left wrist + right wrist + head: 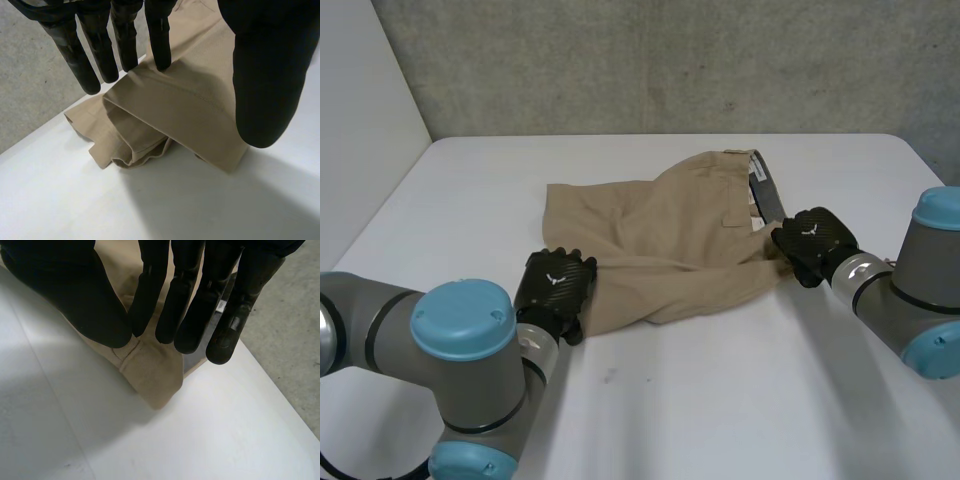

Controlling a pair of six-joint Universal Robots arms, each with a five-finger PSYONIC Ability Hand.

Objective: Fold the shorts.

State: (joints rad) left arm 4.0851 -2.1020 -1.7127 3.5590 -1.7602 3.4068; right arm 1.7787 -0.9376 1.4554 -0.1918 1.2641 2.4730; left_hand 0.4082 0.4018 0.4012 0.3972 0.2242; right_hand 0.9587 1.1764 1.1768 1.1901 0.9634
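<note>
- A flat white table (720, 400) stands before a grey concrete wall (670, 60).
- A pair of tan woven cotton shorts (670, 230) lies at the middle of the table, partly doubled over. Its waistband with dark grey lining (767, 195) faces the robot's right side.
- The left hand (555, 285) is at the near leg-hem end of the shorts, on the robot's left.
- In the left wrist view, the left hand (270, 75) is spread. Its straight fingers (160, 40) are well apart from the thumb, and one fingertip touches the folded upper layer of the shorts (190, 105).
- The right hand (815, 240) is at the near corner of the waistband end.
- In the right wrist view, the right hand (75, 285) has its thumb closed against its fingers (150, 300), pinching the shorts (150, 370). The corner juts out just beyond the fingertips and rests on the table.
</note>
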